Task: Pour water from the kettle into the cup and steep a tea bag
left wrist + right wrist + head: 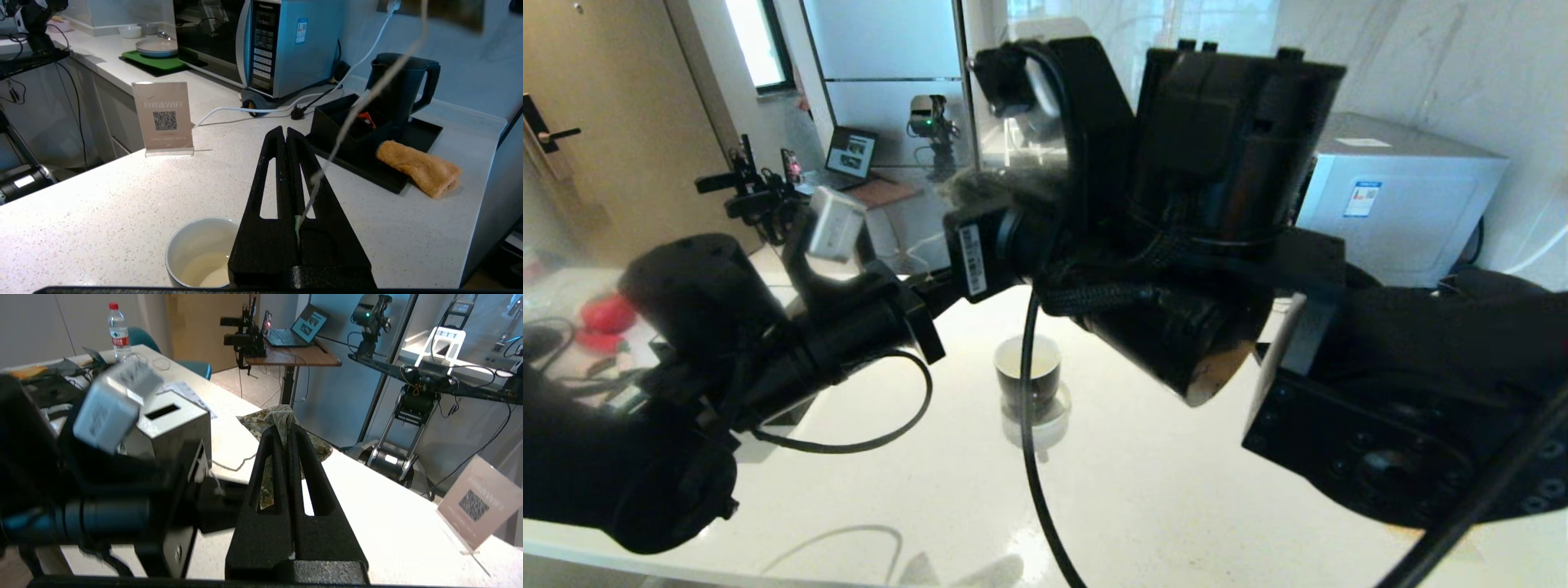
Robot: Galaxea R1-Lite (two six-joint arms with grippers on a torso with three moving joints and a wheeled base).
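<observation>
The cup (pixel 1027 376), black outside and white inside, stands on the white counter (pixel 1160 490) below both raised arms. In the left wrist view the cup (pixel 200 253) holds a little pale water (pixel 204 271). My right gripper (pixel 284 430) is shut on the grey-green tea bag (pixel 282 416), held in the air above the counter. My left gripper (pixel 285 131) is shut on the bag's small green tag (pixel 297 226), and the white string (pixel 367 94) runs up from it. The black kettle (pixel 402 87) stands upright on a tray at the back.
A black tray (pixel 425 132) carries the kettle, an open black box (pixel 339 122) with a red packet (pixel 366 119), and an orange cloth (pixel 421 167). A microwave (pixel 286 45), its white cable (pixel 253 109) and a QR sign (pixel 163 116) stand behind the cup.
</observation>
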